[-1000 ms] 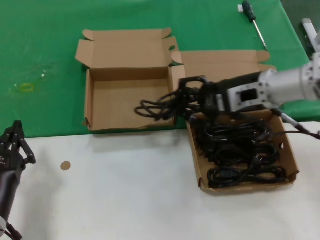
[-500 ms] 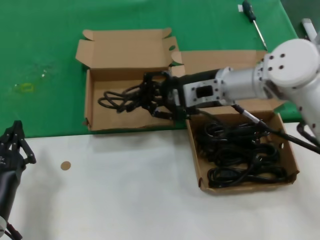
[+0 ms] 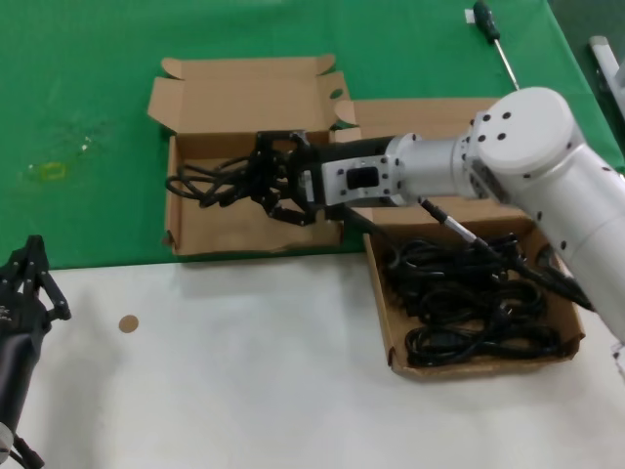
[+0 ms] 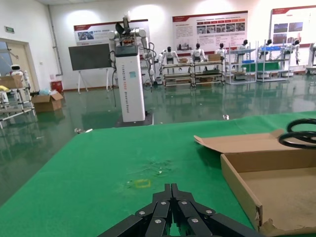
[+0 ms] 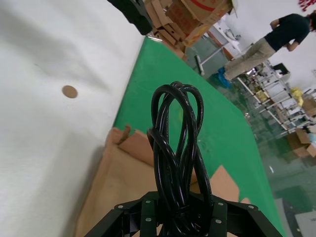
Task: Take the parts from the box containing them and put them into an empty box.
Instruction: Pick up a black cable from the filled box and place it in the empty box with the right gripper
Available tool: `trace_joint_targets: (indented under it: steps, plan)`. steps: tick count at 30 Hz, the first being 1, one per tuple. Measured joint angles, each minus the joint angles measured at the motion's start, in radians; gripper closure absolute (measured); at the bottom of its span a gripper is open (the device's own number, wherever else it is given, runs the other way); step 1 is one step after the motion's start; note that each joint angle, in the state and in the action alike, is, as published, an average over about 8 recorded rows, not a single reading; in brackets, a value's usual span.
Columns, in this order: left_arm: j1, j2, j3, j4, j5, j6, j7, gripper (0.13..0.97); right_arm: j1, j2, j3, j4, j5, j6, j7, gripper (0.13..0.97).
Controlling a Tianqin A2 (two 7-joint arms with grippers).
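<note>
Right gripper (image 3: pixel 278 186) pinching a looped black power cord (image 3: pixel 210 186) over the empty smaller brown cardboard box (image 3: pixel 200 239), full bigger cardboard box (image 3: pixel 562 288) to the right; best to go low before letting go; left gripper (image 3: pixel 29 283) parked, pressed together.

Green-and-white table (image 3: pixel 244 371) under two boxes (image 3: pixel 195 220) (image 3: pixel 391 337), screwdriver (image 3: pixel 495 41).

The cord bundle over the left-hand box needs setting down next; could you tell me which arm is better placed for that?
The right: its gripper already holds the cord bundle above the empty box. The left gripper sits parked over the table's left side.
</note>
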State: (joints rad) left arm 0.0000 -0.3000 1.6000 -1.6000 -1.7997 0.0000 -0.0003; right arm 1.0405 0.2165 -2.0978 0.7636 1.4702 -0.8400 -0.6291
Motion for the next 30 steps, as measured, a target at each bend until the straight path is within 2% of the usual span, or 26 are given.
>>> trace_joint_targets:
  steps: [16,24,28,30]
  plan:
    - [0.000,0.000,0.000,0.000,0.000,0.000,0.000,0.945,0.056,-0.097,0.064,-0.226,0.059,0.070,-0.246,0.928]
    - [0.000,0.000,0.000,0.000,0.000,0.000,0.000,0.945,0.087,-0.119,0.094,-0.319,0.082,0.068,-0.332,0.839]
    - [0.000,0.000,0.000,0.000,0.000,0.000,0.000,0.945,0.097,-0.123,0.105,-0.346,0.090,0.063,-0.357,0.839]
    - [0.000,0.000,0.000,0.000,0.000,0.000,0.000,0.945,0.101,-0.124,0.110,-0.355,0.093,0.061,-0.366,0.799]
